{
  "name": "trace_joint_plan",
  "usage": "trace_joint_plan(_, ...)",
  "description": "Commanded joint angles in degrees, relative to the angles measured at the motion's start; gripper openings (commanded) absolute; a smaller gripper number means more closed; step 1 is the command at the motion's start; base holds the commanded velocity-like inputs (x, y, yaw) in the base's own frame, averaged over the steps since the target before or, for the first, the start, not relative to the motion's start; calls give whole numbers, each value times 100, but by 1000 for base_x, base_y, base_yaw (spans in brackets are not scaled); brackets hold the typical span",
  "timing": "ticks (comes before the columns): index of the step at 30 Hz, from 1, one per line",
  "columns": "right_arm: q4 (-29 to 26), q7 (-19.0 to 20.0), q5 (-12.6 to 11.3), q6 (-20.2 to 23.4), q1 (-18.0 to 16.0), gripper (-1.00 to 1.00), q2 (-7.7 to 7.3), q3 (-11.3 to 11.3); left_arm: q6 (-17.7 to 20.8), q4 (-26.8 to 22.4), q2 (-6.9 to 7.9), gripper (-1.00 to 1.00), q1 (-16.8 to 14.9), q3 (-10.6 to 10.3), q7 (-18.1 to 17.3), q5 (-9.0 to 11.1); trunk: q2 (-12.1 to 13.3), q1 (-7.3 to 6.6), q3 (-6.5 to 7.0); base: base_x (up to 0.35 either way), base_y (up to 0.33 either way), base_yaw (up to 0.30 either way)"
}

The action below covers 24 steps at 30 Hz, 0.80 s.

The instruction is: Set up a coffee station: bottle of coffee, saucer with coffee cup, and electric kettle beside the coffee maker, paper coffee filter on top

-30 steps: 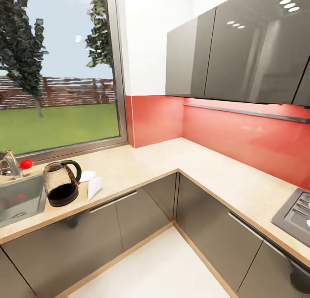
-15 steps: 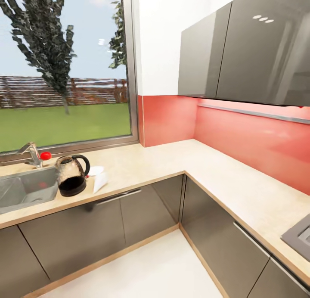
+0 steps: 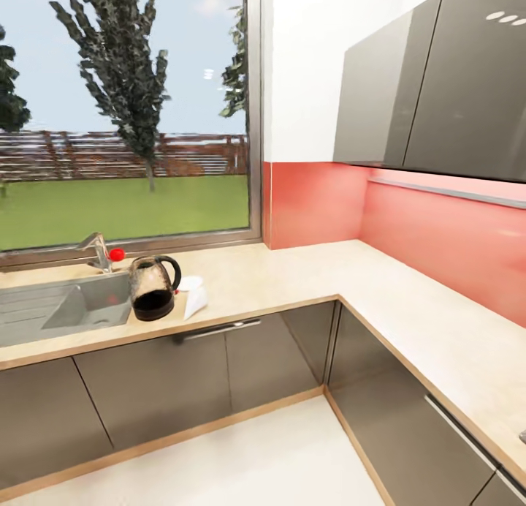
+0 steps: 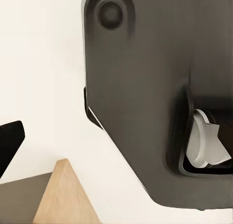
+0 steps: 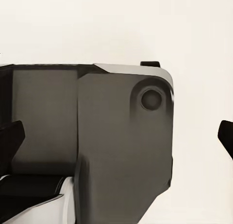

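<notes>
From the head camera, an L-shaped tan tabletop (image 3: 292, 276) is seen running under a window and turning along a red backsplash. A steel sink (image 3: 51, 312) is set into it at about 9 o'clock in the picture, with a tap (image 3: 95, 248) behind it carrying a red knob. The kettle (image 3: 153, 288) stands upright on the tabletop just beside the sink, at its 3 o'clock side, with its black loop handle turned away from the sink. The saucer (image 3: 191, 282) lies flat just beyond the kettle's handle, at about 2 o'clock from the kettle. The filter (image 3: 195, 301) rests at the kettle's 3 o'clock, close to the tabletop's front edge and touching or overlapping the saucer's near rim; which of the two cannot be told. Grey base cabinets are seen below and glossy grey wall cabinets at 1 o'clock.

In the left wrist view, a dark grey robot body panel is seen close up over a pale floor, with a wood-coloured edge beside it. One dark finger tip (image 4: 9, 141) is seen at the frame's edge; the spread of the fingers cannot be told.

In the right wrist view, the same kind of dark panel is seen against a pale surface. Dark finger tips (image 5: 10, 141) are seen at both side edges of the frame, so the fingers are spread wide with nothing between them.
</notes>
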Motion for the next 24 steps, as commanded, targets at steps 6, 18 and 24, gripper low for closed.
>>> trace_joint_plan(6,-2,-2,2,-4,1,100,2,-3,-3,6,-5,100,-2,-1,-2,9,-3,2,-2,0,-1,279)
trace_joint_plan(18,-2,-2,2,-4,1,100,2,-3,-3,5,-9,100,-3,-1,-2,9,-3,2,-2,0,-4,279)
trace_joint_plan(24,-2,-2,2,-4,1,100,2,-2,-37,3,-7,100,-4,-1,-2,9,-3,2,-2,0,-207,279)
